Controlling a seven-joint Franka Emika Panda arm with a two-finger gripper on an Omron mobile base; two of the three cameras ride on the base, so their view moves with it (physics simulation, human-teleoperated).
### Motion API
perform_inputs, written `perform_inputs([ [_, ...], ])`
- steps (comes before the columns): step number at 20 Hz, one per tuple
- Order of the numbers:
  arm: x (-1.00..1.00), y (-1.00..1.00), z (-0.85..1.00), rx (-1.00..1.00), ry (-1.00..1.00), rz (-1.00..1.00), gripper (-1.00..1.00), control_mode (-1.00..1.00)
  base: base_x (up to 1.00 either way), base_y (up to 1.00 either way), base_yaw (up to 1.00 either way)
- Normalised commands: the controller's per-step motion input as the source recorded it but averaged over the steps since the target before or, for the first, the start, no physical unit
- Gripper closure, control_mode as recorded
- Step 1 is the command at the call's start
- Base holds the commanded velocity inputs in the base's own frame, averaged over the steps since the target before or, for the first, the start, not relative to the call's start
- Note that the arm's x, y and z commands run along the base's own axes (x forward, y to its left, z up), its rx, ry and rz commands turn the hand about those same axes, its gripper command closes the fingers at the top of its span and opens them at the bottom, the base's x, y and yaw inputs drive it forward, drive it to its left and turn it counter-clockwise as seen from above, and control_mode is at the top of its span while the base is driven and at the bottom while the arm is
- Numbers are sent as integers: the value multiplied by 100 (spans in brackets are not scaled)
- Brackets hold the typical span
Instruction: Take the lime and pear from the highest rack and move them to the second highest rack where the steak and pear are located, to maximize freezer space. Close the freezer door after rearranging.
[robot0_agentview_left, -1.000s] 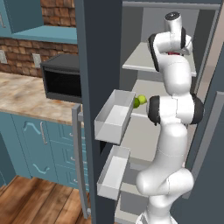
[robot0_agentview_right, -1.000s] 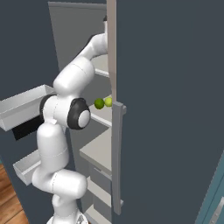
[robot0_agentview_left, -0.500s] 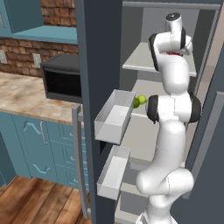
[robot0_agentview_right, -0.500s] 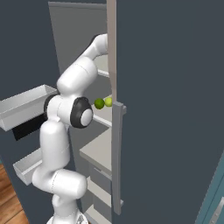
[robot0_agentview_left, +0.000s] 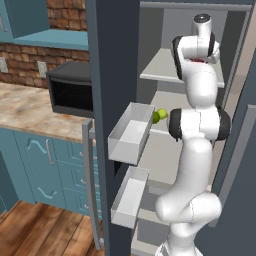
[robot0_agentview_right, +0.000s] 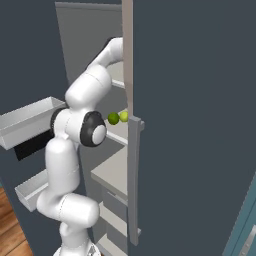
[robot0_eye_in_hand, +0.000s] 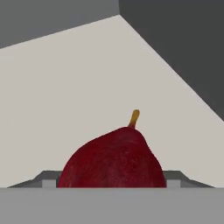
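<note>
Little has shifted this past second: the arm (robot0_agentview_left: 200, 90) still reaches onto the top rack (robot0_agentview_left: 162, 67), red pear (robot0_eye_in_hand: 113, 158) close ahead, unmoved. Whether the fingers grasp it, I cannot tell.

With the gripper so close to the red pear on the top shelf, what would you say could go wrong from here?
1. The red pear sits right at the gripper, whose fingertips are hidden, so I cannot confirm a grasp; it may roll away on the highest rack.
2. The second rack already holds the lime and the small pear near its front edge; placing another fruit could nudge them off.
3. The freezer door is open beside the arm; a wide swing might strike its bins.
</note>
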Motion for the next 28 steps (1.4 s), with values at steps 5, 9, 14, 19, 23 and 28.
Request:
perform_inputs([
  [5,0,39,-44,0,-22,0,100,-100,0,0,0],
  [9,-29,45,-9,-2,-17,0,100,-100,0,0,0],
  [14,-56,44,-5,-2,-22,0,100,-100,0,0,0],
  [19,-88,37,0,0,-13,0,100,-100,0,0,0],
  [23,-100,30,0,0,-11,0,100,-100,0,0,0],
  [28,-100,30,0,0,-3,0,100,-100,0,0,0],
])
